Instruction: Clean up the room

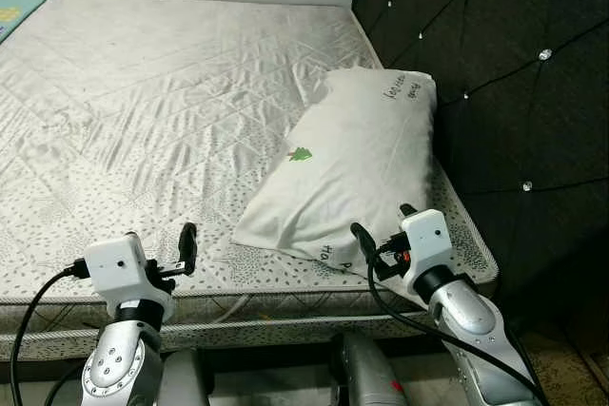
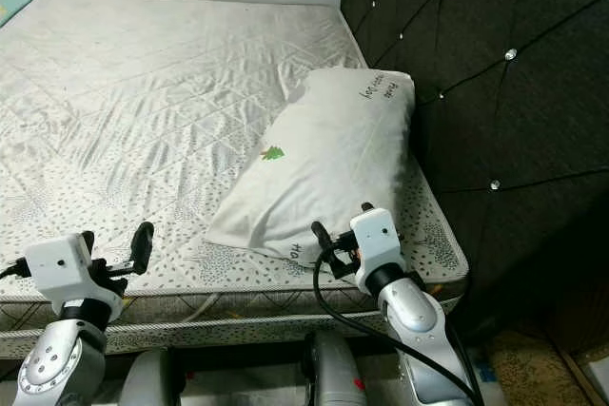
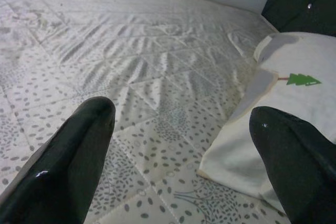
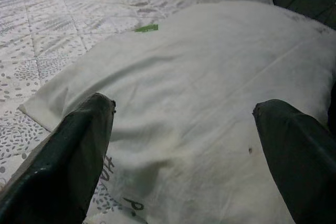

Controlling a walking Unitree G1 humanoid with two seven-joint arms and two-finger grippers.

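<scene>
A: Where does the pillow (image 1: 353, 161) lie?
B: On the bed (image 1: 143, 111), against the dark headboard (image 1: 495, 73), its near end just past the right claw (image 1: 381, 235).
A: And the claws?
B: Right claw spread wide, empty. Left claw (image 1: 157, 240) also wide open over the mattress edge, holding nothing.

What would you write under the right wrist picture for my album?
Open right gripper hovering just above a white pillow with a little green tree, on the patterned mattress.
</scene>
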